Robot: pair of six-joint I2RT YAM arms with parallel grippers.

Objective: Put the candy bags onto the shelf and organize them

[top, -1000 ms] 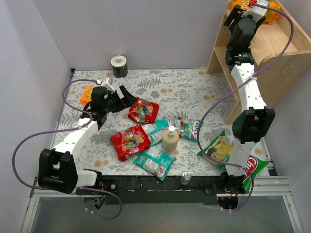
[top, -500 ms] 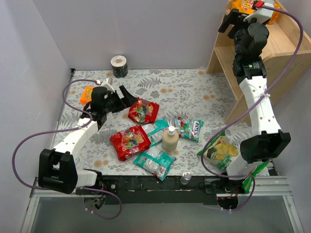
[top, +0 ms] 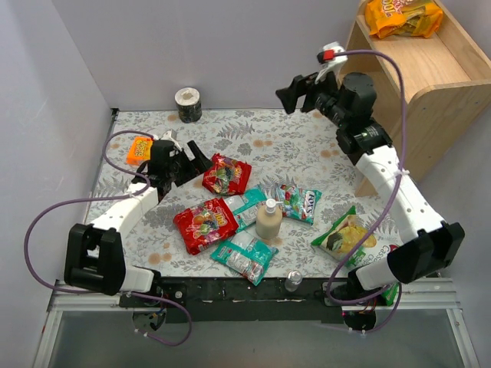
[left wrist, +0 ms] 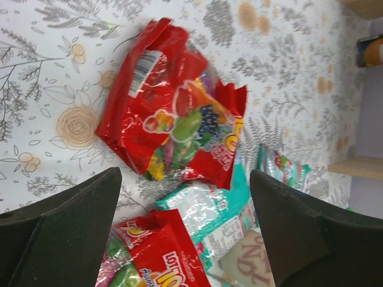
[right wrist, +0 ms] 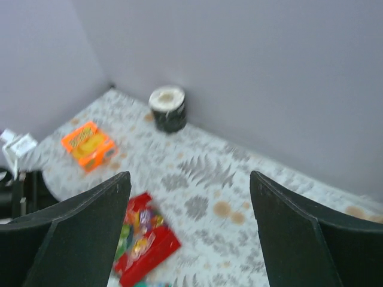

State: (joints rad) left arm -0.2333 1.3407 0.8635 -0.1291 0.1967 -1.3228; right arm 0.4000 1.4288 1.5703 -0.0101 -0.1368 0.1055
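An orange-yellow candy bag [top: 403,17] lies on the top board of the wooden shelf [top: 441,73]. On the table are two red candy bags [top: 226,174] [top: 205,224] and three teal-and-white ones [top: 247,205] [top: 244,257] [top: 299,202]. My left gripper [top: 189,162] is open just left of the upper red bag [left wrist: 173,128], which lies ahead of its fingertips; nothing is between them. The left gripper [left wrist: 185,178] also looks onto the second red bag [left wrist: 161,254] and a teal bag [left wrist: 209,209]. My right gripper [top: 291,92] [right wrist: 190,176] hangs open and empty in the air over the back of the table.
A beige pump bottle [top: 268,220] stands among the bags. Two green chip bags [top: 345,234] [top: 395,268] lie by the right arm's base. A tape roll [top: 187,104] [right wrist: 169,107] sits at the back wall, a small orange packet [top: 138,149] [right wrist: 90,143] at the left, a small bottle [top: 293,280] at the front edge.
My right arm has swung down and left from the shelf top to above the table's back, leaving the orange-yellow bag on the shelf. The left gripper has barely shifted beside the red bag.
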